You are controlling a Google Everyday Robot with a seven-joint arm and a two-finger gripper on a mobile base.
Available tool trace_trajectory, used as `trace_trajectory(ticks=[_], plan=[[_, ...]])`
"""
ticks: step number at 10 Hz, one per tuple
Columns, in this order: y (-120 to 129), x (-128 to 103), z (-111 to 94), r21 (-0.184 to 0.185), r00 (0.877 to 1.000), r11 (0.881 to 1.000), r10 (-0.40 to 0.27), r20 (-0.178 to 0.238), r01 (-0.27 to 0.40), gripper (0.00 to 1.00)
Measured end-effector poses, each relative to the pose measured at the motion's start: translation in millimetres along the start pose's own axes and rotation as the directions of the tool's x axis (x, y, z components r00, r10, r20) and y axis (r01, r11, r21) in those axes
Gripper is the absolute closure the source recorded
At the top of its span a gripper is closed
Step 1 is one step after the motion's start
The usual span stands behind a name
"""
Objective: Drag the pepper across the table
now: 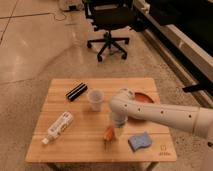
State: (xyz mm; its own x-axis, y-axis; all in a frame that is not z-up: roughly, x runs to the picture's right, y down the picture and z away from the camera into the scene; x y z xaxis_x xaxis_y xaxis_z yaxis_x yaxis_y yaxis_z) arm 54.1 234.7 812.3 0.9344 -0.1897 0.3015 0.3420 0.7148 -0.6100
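Observation:
The pepper [108, 134], small, orange-red and tapered, lies on the light wooden table [75, 147] near the middle of its front half. My white arm comes in from the right. Its gripper [116, 131] points down at the table directly at the pepper's right side, right against it or touching it. The far end of the pepper shows just left of the wrist.
A clear plastic cup [95, 99] stands just behind the gripper, and a black block [76, 91] lies at the back left. A plastic bottle [57, 127] lies at the front left, a blue sponge [139, 141] at the front right. An orange-red bowl [143, 97] sits behind the arm. An office chair [109, 25] stands beyond the table.

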Motion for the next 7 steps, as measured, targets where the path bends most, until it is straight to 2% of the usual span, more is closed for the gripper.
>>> trace_trajectory(ticks=[7], plan=[[-3.0, 1.6, 5.5, -0.002, 1.0, 1.0, 0.0, 0.006, 0.0, 0.41]])
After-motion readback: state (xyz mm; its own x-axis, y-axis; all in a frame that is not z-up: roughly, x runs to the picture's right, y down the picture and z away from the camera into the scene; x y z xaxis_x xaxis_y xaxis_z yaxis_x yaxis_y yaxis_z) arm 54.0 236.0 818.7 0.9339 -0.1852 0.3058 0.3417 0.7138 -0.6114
